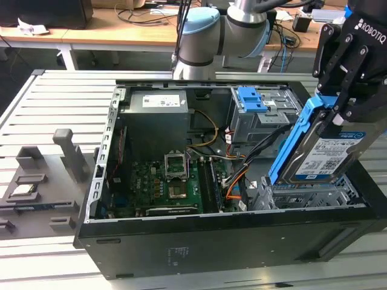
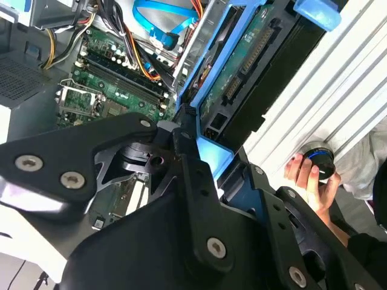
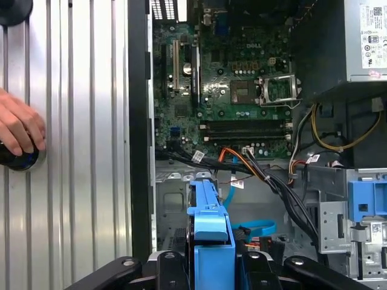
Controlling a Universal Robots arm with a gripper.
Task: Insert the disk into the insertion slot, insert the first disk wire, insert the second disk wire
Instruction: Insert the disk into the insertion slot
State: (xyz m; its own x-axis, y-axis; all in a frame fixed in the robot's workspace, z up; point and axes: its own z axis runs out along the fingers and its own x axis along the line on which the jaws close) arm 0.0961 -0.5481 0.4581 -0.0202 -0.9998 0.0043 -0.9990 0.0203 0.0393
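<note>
Exterior view, right of frame: the hand (image 1: 342, 107) is clamped on the disk (image 1: 323, 154), tilted above the slot (image 1: 305, 194) and not seated, while in the first wrist view the first wire (image 3: 239, 158) and second wire (image 3: 260, 229) look unconnected, so every step remains.

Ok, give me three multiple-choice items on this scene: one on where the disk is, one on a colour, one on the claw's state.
1. Where is the disk?
A) flat on the motherboard
B) tilted above the insertion slot
C) on the table outside the case

2. What colour is the disk's caddy?
A) red
B) blue
C) yellow

3. What is the claw doing?
A) open and empty
B) shut on a cable
C) shut on the disk

Answers: 1 B, it leans over the silver bay in the exterior view; 2 B, its frame is bright blue; 3 C, it clamps the caddy's top end.
</note>
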